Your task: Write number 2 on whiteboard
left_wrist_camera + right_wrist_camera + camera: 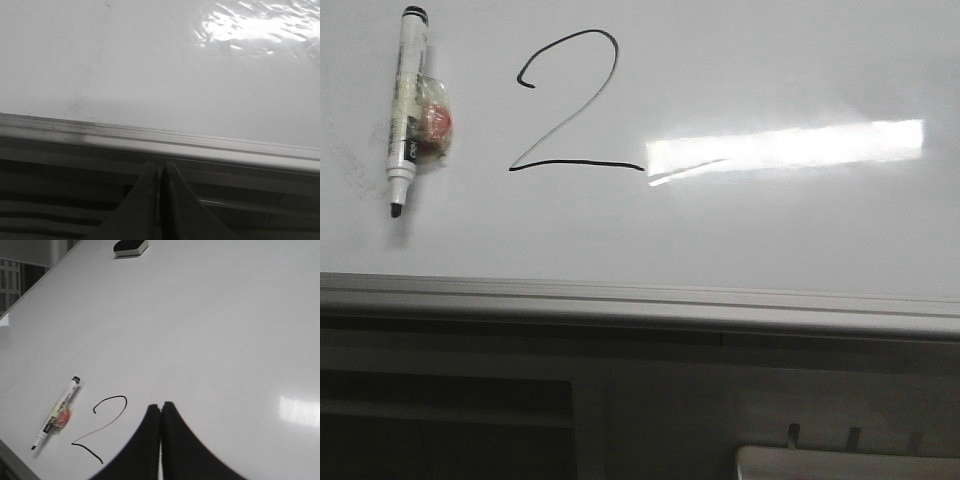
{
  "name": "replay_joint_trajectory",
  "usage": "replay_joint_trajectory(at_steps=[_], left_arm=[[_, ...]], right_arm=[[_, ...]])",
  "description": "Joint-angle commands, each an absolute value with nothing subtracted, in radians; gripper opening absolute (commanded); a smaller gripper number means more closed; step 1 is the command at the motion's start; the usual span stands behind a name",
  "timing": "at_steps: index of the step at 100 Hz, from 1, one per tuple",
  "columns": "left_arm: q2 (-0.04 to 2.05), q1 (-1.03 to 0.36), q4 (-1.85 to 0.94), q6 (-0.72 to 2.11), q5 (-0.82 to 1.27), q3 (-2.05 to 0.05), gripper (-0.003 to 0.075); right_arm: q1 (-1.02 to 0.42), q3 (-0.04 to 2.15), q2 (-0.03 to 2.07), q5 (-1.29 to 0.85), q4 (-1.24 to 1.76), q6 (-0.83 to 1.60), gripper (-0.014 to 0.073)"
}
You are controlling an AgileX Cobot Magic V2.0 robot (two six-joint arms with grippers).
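Both grippers, left gripper (159, 172) and right gripper (160, 412), are seen closed and empty. On the whiteboard (770, 60), a marker (406, 105) is laid left of the number 2 (570, 105). Writing looks finished; nothing seems left.

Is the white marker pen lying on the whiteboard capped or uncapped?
Uncapped: the white marker pen lies flat on the glossy whiteboard with its dark tip bare; no cap is visible.

left gripper (159, 172): fingers pressed together, holding nothing | right gripper (160, 412): fingers pressed together, holding nothing
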State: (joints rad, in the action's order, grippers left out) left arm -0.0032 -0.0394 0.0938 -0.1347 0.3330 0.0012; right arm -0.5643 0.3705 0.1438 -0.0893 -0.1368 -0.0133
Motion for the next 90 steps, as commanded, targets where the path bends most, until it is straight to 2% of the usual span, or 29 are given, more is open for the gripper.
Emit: replay_joint_trajectory(at_steps=[1, 36, 61, 80, 90], left_arm=[[-0.032, -0.036, 0.086, -0.138, 0.277, 0.012, -0.0020], [-0.032, -0.036, 0.086, -0.138, 0.277, 0.012, -0.0020], [-0.032, -0.036, 0.086, -0.138, 0.277, 0.012, -0.0020], [-0.032, -0.036, 0.086, -0.138, 0.277, 0.012, -0.0020], [-0.030, -0.036, 0.086, -0.138, 0.277, 0.012, -0.0020]], right_arm=[[-0.517, 0.392, 0.154, 0.000, -0.226, -0.092, -0.0060], [-0.093, 0.382, 0.154, -0.031, -0.226, -0.092, -0.0060], [0.009, 0.341, 0.120, -0.157, -0.226, -0.092, -0.0060], [0.119, 0.142, -0.036, -0.117, -0.178, -0.101, -0.0060], [0.206, 0.047, -0.023, -0.074, -0.064, -0.101, -0.0060]])
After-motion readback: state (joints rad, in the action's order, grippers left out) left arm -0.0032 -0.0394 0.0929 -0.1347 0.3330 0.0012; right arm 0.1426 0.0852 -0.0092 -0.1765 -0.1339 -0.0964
